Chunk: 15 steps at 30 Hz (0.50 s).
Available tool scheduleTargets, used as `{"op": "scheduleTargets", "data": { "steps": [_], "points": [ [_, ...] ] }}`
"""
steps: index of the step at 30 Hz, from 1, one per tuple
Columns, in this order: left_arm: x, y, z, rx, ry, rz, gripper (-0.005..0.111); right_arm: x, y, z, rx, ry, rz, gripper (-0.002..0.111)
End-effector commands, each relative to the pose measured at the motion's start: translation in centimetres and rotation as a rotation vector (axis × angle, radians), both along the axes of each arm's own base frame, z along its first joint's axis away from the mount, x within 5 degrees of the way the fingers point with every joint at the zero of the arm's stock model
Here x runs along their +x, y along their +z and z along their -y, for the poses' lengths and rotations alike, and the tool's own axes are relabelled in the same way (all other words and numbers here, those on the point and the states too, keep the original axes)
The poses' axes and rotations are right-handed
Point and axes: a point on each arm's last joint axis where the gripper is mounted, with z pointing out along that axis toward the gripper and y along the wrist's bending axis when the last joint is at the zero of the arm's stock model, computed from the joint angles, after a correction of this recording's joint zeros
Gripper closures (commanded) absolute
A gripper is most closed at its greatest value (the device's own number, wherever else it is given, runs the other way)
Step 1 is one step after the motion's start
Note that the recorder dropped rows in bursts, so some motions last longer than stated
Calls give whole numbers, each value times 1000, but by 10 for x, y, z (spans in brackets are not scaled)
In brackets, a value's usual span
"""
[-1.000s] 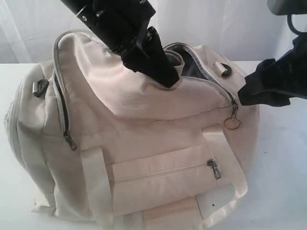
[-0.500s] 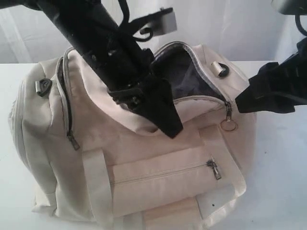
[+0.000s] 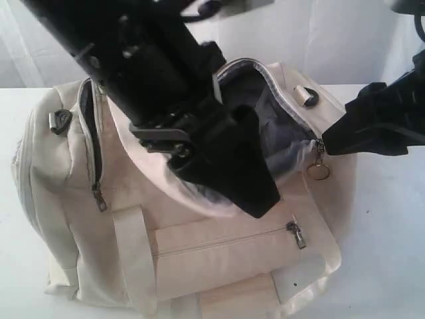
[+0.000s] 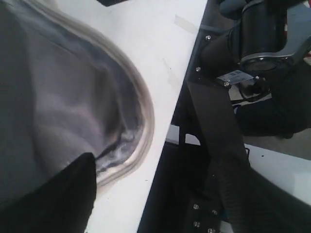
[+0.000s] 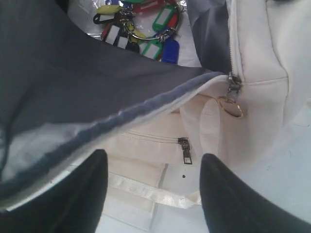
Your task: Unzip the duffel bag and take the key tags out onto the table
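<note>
Pushed forward across the duffel bag [image 3: 219, 259] since a second ago: left gripper [image 3: 255, 199], fingers now spread apart with nothing between them, top flap slumped outward beneath it with grey lining showing. Hanging just beside the ring zipper pull [image 3: 319, 171] at the bag's end: right gripper [image 5: 154, 165], jaws apart and empty. Ahead of the right gripper, past the lining fold, through the open mouth: key tags [image 5: 141, 29].
</note>
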Motion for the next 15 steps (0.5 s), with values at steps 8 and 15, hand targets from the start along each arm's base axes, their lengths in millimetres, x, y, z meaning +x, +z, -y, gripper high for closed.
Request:
{"op": "scheduleTargets", "data": {
  "steps": [8, 15],
  "points": [
    [-45, -4, -51, 90, 41, -89, 34, 26, 27, -1, 162, -139, 372, 56],
    [-57, 11, -102, 175, 277, 124, 34, 25, 26, -1, 89, -61, 422, 56]
  ]
}}
